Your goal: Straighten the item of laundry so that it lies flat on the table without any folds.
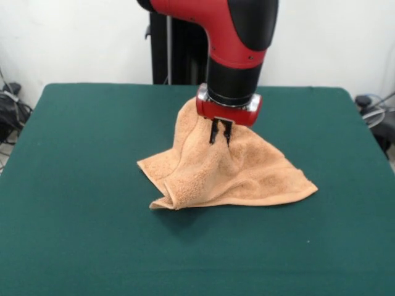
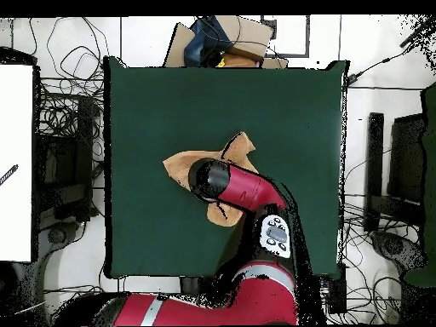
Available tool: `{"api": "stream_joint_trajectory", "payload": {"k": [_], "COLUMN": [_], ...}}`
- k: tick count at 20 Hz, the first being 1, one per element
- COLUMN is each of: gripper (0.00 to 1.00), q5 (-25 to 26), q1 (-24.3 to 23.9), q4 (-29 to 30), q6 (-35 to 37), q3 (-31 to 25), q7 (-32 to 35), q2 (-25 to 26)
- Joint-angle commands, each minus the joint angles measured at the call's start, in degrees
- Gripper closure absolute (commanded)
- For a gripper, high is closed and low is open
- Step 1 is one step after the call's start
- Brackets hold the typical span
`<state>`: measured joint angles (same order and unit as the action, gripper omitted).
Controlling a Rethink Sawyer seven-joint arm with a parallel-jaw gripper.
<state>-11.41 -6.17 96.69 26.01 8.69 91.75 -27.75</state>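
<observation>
The item of laundry is a light orange-tan terry towel near the middle of the dark green table. Its middle is pulled up into a peak while its corners rest on the cloth, with a fold curled under at the front left. My gripper comes straight down onto that peak, its black fingers shut on the raised fabric. In the overhead view the red arm covers most of the towel, and the gripper itself is hidden under the arm's wrist.
Cables and equipment lie on the floor beyond both side edges of the table. A cardboard box with dark items sits past the table's edge away from the base.
</observation>
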Motion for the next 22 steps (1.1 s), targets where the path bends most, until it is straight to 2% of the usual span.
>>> {"api": "stream_joint_trajectory", "payload": {"k": [1,9,22], "gripper": [1.00,1.00,1.00], "q5": [2.44,1.69,-0.04], "q1": [1.03,0.36,4.42], "q4": [-2.08,-1.47,0.09], "q6": [-4.71,-4.54,-3.38], "q3": [-4.55,-5.70,-2.47], "q7": [6.69,6.76,11.29], "q2": [0.73,-0.04,-3.50]}}
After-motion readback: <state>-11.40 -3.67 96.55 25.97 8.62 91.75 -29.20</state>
